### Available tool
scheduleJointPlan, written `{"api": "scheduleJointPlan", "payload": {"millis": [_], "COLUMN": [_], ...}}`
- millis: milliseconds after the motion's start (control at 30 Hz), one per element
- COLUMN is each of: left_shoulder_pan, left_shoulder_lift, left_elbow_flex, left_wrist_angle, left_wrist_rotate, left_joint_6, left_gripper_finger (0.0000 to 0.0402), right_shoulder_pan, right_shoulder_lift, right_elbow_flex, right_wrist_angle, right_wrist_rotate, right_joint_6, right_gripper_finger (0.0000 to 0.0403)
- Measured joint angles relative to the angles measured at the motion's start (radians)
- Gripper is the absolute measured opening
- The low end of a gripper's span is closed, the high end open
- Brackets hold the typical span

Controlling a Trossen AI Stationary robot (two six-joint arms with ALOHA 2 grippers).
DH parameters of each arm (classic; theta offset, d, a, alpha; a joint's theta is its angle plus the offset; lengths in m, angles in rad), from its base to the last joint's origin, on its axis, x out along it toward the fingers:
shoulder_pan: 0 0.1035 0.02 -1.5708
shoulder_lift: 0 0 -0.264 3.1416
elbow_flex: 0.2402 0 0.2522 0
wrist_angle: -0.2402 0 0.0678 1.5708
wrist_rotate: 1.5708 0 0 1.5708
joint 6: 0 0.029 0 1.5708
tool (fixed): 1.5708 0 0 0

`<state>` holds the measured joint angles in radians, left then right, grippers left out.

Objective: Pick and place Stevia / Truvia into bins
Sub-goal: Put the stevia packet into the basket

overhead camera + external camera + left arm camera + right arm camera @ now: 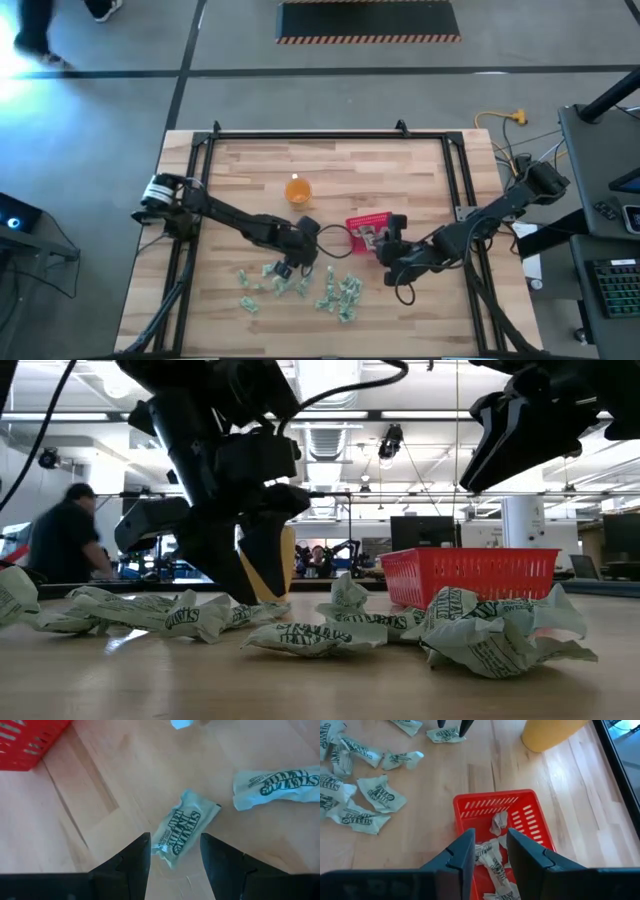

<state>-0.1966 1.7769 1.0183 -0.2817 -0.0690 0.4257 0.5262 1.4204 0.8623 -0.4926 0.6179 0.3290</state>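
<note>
Reaching down, left gripper (175,852) part open around packet (182,827); packet risking sliding away. Right gripper (490,852) over red basket (532,812), can't tell its hold.

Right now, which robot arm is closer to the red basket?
Right. The right gripper hangs directly over the red basket; the left gripper is off beside it, over a packet.
</note>
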Motion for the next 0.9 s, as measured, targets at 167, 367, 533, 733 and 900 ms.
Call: {"api": "scheduleJointPlan", "payload": {"millis": [167,367,533,733,900], "left_shoulder_pan": [0.019,0.022,0.022,0.021,0.018], "left_shoulder_lift": [0.016,0.049,0.051,0.051,0.045], "left_elbow_flex": [0.001,0.018,0.022,0.022,0.021], "left_wrist_angle": [0.0,-0.003,-0.008,-0.009,-0.012], "left_wrist_rotate": [0.021,0.031,0.034,0.048,0.049], "left_joint_6": [-0.003,-0.001,-0.001,-0.004,-0.004], "left_gripper_finger": [0.0155,0.0155,0.0129,0.0054,0.0006], "right_shoulder_pan": [0.0,0.0,0.0,0.0,0.0], "right_shoulder_lift": [0.0,0.0,0.0,0.0,0.0], "right_elbow_flex": [0.0,0.0,0.0,0.0,0.0], "right_wrist_angle": [-0.002,-0.005,-0.005,-0.005,-0.005], "right_wrist_rotate": [-0.002,-0.002,-0.002,-0.002,-0.002], "right_joint_6": [0.0,0.0,0.0,0.0,0.0], "right_gripper_finger": [0.0095,0.0088,0.0082,0.0075,0.0072]}}
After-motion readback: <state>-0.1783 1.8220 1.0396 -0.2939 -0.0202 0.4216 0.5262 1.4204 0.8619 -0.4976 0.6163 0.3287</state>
